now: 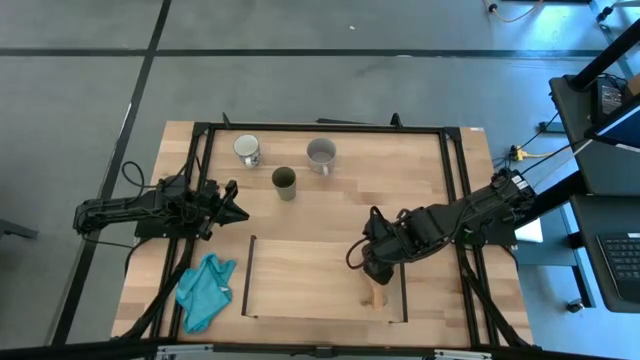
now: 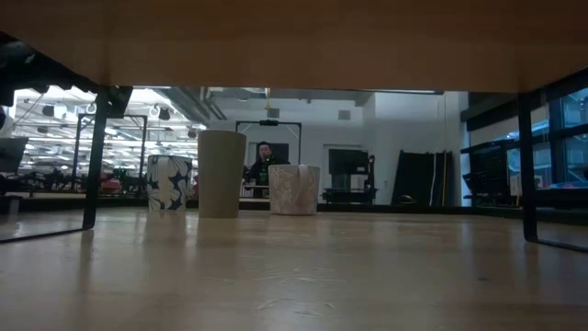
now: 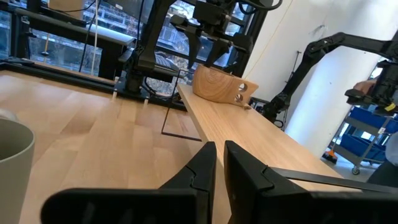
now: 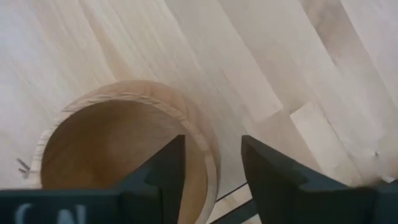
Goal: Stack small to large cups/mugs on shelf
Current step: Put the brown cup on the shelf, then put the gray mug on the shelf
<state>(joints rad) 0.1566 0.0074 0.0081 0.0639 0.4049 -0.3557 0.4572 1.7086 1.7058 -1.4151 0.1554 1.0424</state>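
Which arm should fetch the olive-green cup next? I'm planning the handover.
Left, probably. The left gripper waits shut near the olive-green cup, while the right gripper is open around the wooden cup's rim on the shelf.

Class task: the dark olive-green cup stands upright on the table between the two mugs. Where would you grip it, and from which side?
Grip the olive-green cup by its rim from above: it has no handle and its mouth is open. The left tool is nearest.
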